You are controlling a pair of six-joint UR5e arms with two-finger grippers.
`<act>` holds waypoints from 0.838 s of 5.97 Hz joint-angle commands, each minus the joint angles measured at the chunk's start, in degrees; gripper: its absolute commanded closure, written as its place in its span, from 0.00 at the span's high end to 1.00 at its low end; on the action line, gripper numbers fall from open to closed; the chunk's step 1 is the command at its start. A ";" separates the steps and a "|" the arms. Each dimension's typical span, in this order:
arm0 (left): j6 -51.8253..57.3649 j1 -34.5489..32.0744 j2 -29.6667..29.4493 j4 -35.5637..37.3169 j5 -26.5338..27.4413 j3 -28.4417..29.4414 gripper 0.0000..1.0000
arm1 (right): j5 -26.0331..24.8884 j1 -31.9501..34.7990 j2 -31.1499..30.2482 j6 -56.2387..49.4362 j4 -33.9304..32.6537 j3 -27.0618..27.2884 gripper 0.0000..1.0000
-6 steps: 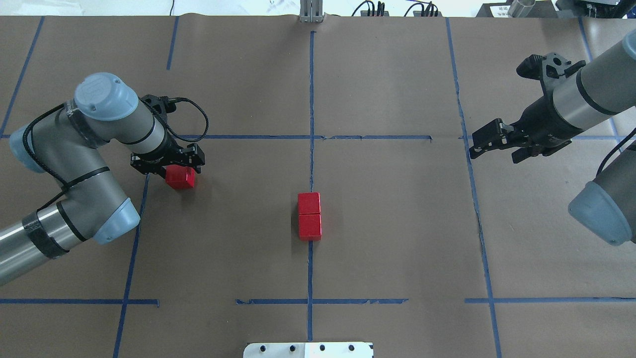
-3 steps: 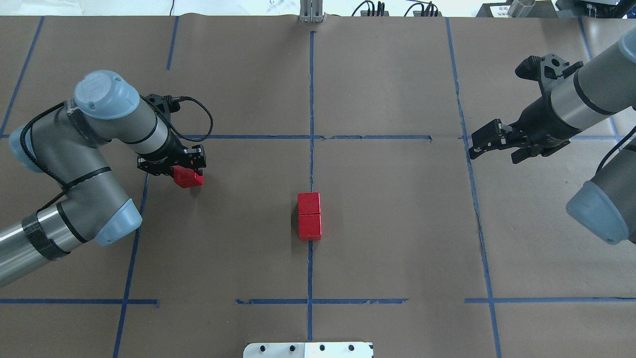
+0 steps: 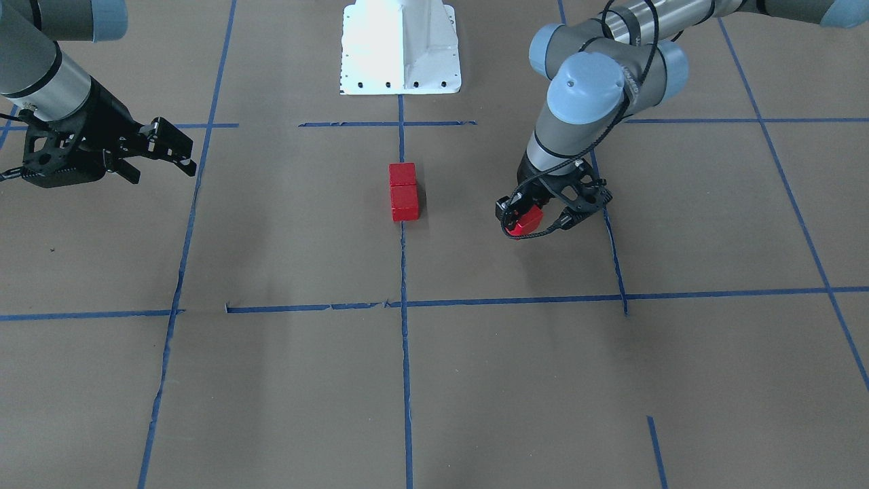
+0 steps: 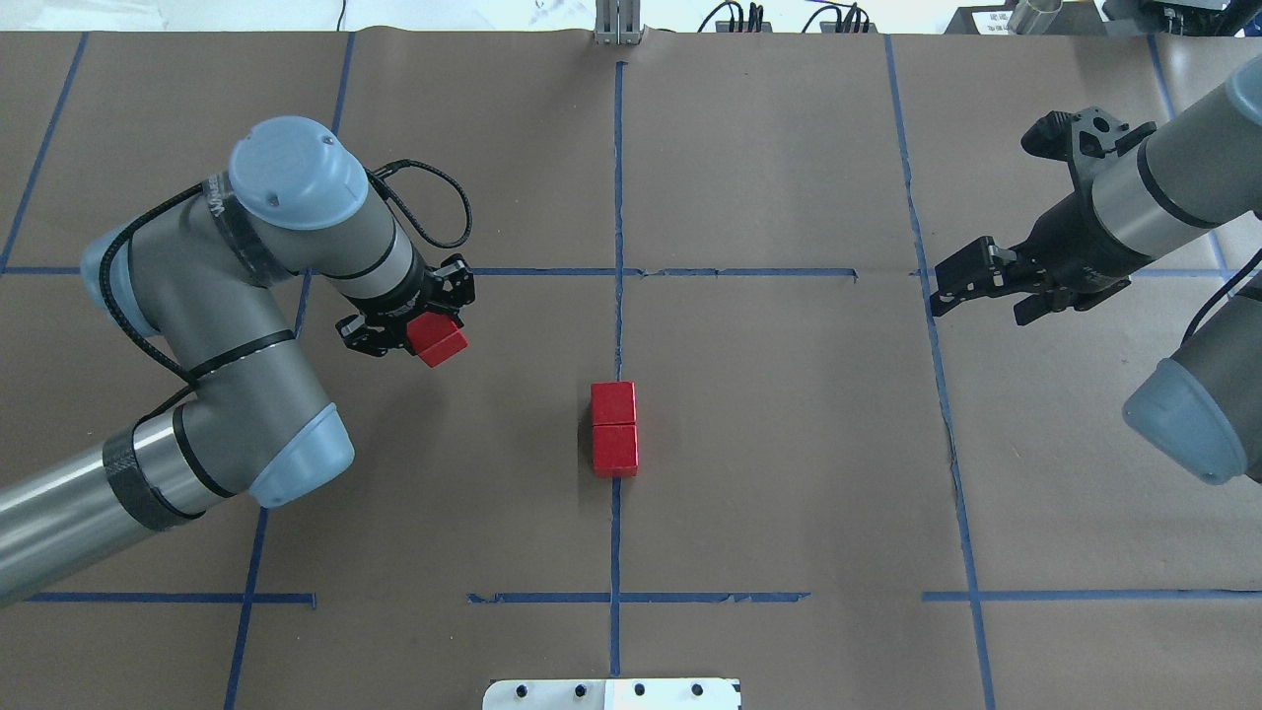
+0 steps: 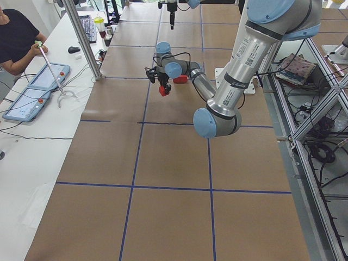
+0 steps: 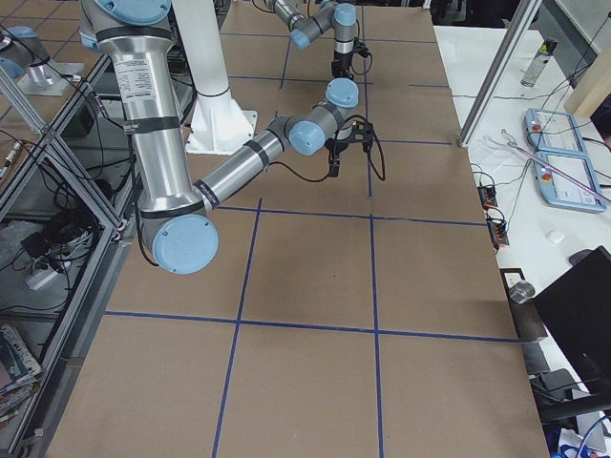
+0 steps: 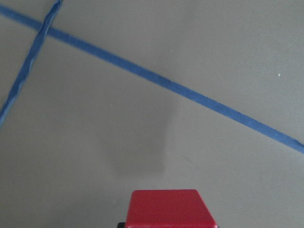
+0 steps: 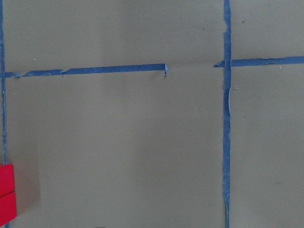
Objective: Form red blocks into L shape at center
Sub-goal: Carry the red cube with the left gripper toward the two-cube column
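Two red blocks [image 4: 614, 429] [image 3: 403, 192] lie touching in a short line on the centre tape line. They show at the left edge of the right wrist view [image 8: 6, 194]. My left gripper [image 4: 424, 330] [image 3: 521, 219] is shut on the third red block [image 4: 438, 340] [image 3: 525, 220] and holds it above the table, left of the pair. That block fills the bottom of the left wrist view [image 7: 167, 209] and shows in the exterior left view [image 5: 163, 90]. My right gripper [image 4: 951, 281] [image 3: 178, 149] hangs empty far to the right, its fingers wide open.
Brown paper with blue tape grid lines [image 4: 617, 217] covers the table. A white robot base plate [image 4: 611, 693] [image 3: 400, 47] stands at the near edge. An operator [image 5: 16, 41] sits by the table's far side.
My left arm has carried the red block to the right, toward the centre pair, and turned it slightly. The right arm has hardly moved.
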 commanded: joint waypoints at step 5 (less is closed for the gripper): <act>-60.44 10.42 -7.06 1.49 10.21 2.10 0.01 | -0.15 0.00 -0.17 0.00 0.00 0.03 1.00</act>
